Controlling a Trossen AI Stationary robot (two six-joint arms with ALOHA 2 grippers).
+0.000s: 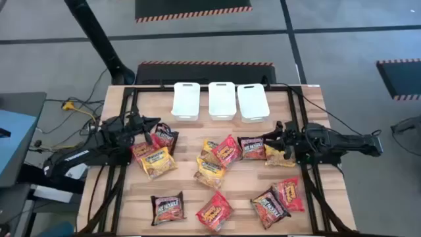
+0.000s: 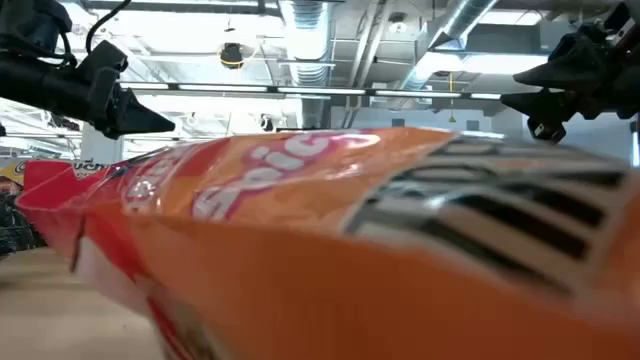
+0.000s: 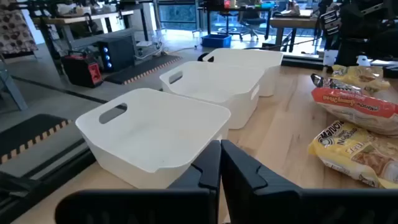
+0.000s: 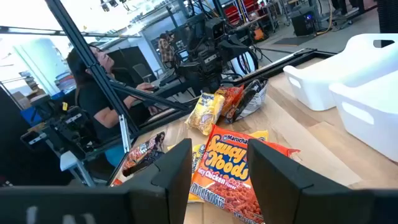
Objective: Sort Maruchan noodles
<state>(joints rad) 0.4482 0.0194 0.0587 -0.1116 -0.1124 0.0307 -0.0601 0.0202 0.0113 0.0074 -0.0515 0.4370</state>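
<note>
From above, the left claw [image 1: 152, 126] and right claw [image 1: 273, 131] hover well above the wooden bench [image 1: 184, 191], flanking scattered Maruchan noodles [image 1: 212, 172] before three white bins [image 1: 222, 100]. The left wrist view shows its fingers [image 3: 208, 168] pressed together, empty. The right wrist view shows fingers [image 4: 177, 165] spread, and a seated person [image 4: 99, 87] beyond.

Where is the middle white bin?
In the high view, the middle white bin sits at the far edge of the table, between the other two white bins, beyond the scattered noodle packets.
</note>
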